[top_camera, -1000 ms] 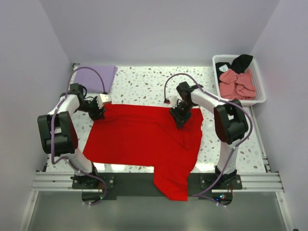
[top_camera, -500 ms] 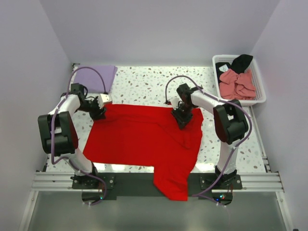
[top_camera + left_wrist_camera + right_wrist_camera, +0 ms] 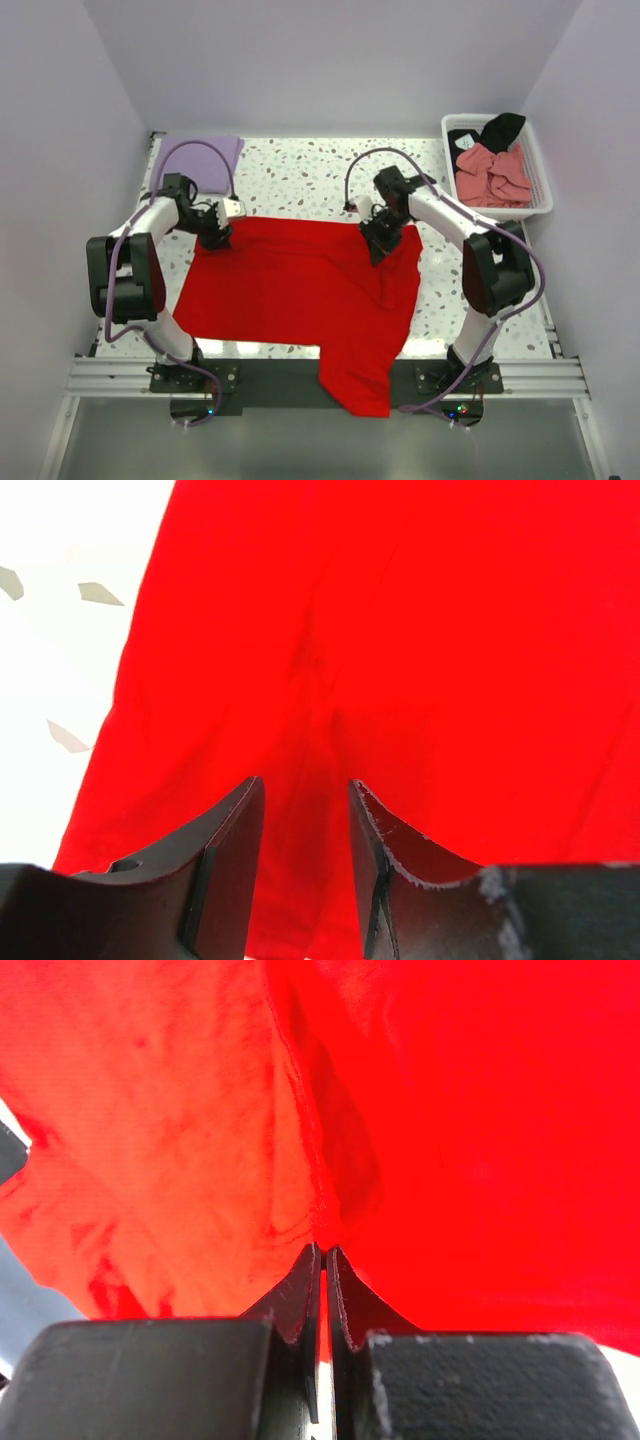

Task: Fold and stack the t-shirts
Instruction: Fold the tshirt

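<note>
the red t-shirt (image 3: 290,290) is lying spread on the speckled table (image 3: 300,175), one part hanging over the near edge, so the step in hand is looking like the flattening before a first fold. the right gripper (image 3: 325,1250) is pressing its jaws together on a pinch of the cloth, which is fanning out ahead of its tips. the left gripper (image 3: 305,788) is holding its jaws a little apart, a crease running into the gap, table showing off to its left. next, i judge, the left one is needing to close on that corner so both can be drawing the far edge evenly.
</note>
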Available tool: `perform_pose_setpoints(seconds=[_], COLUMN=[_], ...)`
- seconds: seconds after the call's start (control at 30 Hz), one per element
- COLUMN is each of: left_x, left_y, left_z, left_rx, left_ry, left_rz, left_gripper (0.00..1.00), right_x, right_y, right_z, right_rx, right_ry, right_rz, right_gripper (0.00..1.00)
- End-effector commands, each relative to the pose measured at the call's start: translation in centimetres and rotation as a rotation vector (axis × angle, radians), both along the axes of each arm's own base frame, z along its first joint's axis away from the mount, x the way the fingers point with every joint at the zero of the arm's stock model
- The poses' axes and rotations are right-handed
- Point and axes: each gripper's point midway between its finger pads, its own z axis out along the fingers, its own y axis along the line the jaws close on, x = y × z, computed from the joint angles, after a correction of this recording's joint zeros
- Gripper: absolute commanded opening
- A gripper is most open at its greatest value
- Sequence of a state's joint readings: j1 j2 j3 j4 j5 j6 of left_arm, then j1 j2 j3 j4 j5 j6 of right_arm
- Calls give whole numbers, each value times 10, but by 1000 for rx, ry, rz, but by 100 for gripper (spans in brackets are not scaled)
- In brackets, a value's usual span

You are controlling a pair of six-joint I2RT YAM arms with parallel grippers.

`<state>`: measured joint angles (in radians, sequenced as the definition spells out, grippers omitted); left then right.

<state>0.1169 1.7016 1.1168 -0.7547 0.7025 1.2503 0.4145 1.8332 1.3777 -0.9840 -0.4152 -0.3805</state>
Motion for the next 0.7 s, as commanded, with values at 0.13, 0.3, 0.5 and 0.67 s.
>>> perform_pose_setpoints(seconds=[0.13,0.3,0.5,0.67], left_x=[4,4,1,-1], left_y=[-13,-13,-13,-11], left_z=[11,12,11,5], left_rx=[-24,-23,-21,-9], left_ry=[-61,-63,-55,-36], left_rz=[-36,-39,-39,-34], left_gripper=[44,44,44,43], right_x=[-28,-49,-64,-69], right_y=[-8,-10,-6,-3], right_z=[30,35,32,25], right_rx=[36,68,84,65], right_ry=[-15,27,67,81], right_rz=[92,152,220,258], right_gripper=[0,0,0,0])
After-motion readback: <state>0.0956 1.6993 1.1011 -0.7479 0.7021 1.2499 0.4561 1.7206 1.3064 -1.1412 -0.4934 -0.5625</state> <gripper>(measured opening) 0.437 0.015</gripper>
